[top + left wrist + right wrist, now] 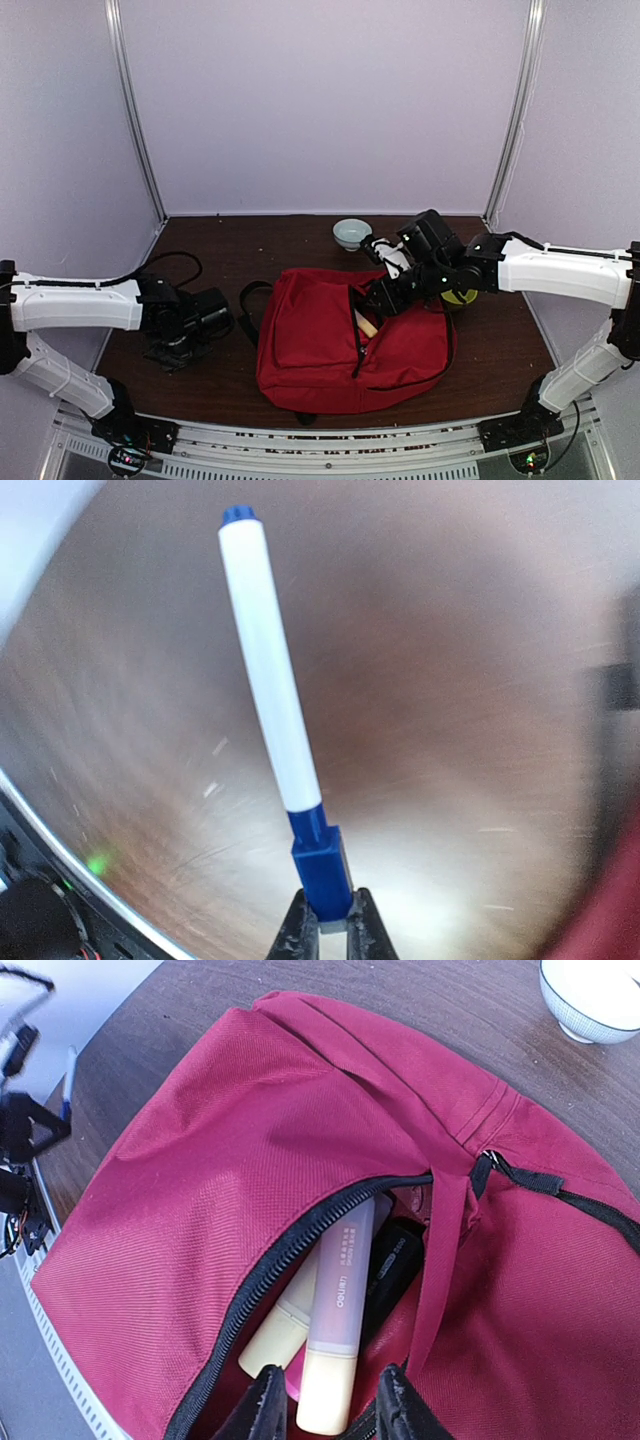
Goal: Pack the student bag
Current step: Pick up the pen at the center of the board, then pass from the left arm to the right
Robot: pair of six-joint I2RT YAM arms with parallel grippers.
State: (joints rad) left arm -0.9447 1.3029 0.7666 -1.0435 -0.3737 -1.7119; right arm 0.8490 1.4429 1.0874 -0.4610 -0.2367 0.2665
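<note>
- One broad table (300,235) of dark brown wood grain with a dull sheen carries everything.
- The student bag (320,350) is woven red fabric, soft and slumped. It lies flat at the table's centre, a little toward 6 o'clock, and its black toothed zipper (290,1250) gapes in a curved slit.
- The right gripper (328,1405) hangs over that slit at the bag's 2 o'clock corner. Its black fingers are spread either side of a highlighter (335,1310) without pinching it.
- The left gripper (325,910), at 9 o'clock from the bag, is clenched on the squarish blue end of a marker (270,660).
- A small round bowl (351,233), glossy and pale blue-white, sits at the bag's 12 o'clock, apart from it.
- The marker is a smooth white cylinder with a blue far tip.
- The highlighter has a frosted pink barrel and a cream-yellow cap. It lies inside the opening beside a cream pen (280,1325).
</note>
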